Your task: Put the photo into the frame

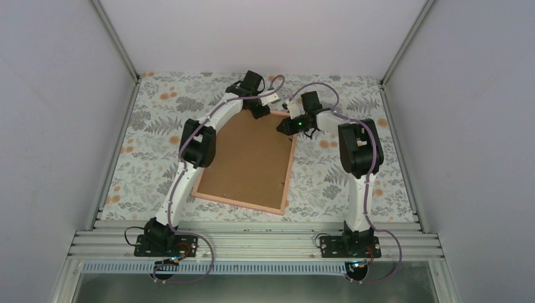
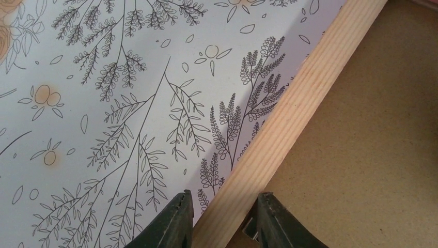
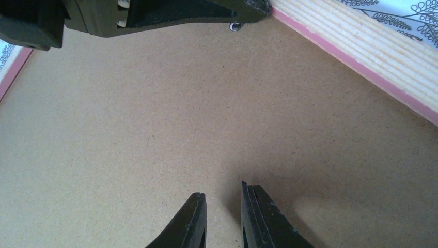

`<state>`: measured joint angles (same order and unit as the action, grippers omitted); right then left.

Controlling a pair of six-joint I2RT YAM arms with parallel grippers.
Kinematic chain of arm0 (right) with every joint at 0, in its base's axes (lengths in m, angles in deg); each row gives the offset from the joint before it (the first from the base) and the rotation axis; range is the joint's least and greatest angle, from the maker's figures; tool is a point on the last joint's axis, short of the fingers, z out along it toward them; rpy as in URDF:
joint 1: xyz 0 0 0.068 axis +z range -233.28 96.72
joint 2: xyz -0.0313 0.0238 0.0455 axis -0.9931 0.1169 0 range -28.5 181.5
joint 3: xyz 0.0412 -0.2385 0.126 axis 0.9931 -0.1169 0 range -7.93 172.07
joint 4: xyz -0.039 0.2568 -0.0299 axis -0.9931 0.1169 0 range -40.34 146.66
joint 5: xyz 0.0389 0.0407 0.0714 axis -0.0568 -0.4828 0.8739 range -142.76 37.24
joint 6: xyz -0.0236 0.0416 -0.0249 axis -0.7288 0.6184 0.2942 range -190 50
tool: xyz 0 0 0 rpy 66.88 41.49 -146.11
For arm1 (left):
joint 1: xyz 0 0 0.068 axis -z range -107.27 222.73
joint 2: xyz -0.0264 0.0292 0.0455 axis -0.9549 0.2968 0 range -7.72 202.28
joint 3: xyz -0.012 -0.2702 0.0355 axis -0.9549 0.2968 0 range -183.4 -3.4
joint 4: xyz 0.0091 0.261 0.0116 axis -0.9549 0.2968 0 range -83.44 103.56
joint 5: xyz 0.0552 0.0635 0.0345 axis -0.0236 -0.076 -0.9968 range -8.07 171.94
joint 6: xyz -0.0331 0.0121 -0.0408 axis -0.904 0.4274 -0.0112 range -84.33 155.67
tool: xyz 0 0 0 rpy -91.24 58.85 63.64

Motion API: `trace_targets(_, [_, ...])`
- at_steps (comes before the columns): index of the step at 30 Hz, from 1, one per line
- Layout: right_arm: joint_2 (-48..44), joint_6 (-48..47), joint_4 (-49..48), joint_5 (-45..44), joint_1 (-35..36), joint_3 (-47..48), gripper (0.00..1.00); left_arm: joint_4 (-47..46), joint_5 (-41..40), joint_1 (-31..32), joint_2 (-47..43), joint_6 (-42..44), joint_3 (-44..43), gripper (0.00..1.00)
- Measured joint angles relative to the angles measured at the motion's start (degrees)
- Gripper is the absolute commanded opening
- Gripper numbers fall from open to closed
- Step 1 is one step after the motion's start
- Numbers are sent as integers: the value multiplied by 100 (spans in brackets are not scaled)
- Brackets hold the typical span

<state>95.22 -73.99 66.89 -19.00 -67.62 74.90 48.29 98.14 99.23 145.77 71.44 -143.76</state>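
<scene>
The frame (image 1: 240,203) lies face down on the flowered table, its pale wooden rail (image 2: 289,111) edged in pink (image 3: 361,46). A brown backing board (image 1: 252,158) fills it. No photo shows in any view. My left gripper (image 1: 262,112) is at the frame's far edge. In the left wrist view its jaws (image 2: 223,204) sit part open on both sides of the rail, not shut on it. My right gripper (image 1: 282,126) hovers over the board's far right corner. Its fingers (image 3: 223,194) stand a narrow gap apart, with nothing between them.
A small metal tab (image 2: 249,231) shows by the inner finger of the left gripper. The left gripper's body (image 3: 155,15) crosses the top of the right wrist view. Grey walls close in the flowered tablecloth (image 1: 353,183) on three sides.
</scene>
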Motion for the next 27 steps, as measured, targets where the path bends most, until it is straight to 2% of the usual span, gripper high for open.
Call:
trace_targets(7, [-2, 0, -2, 0, 0, 0, 19, -7, -98, 28, 0, -122, -7, 30])
trace_targets(14, [-7, 0, 7, 31, 0, 7, 22, -11, -155, 22, 0, -420, -42, 52])
trace_targets(17, [-39, 0, 90, 61, 0, 24, 24, -87, -92, -17, -4, -599, -42, 58])
trace_targets(21, [-184, 20, 286, 140, -4, 103, 32, -118, 35, -85, -188, -713, -9, 62])
trace_targets(24, [-529, 79, 374, 201, -33, 105, 42, -116, 195, -155, -605, -782, 179, 64])
trace_targets(27, [-1084, 162, 378, 297, -133, 48, 52, -251, 398, -232, -1462, -813, 964, 65])
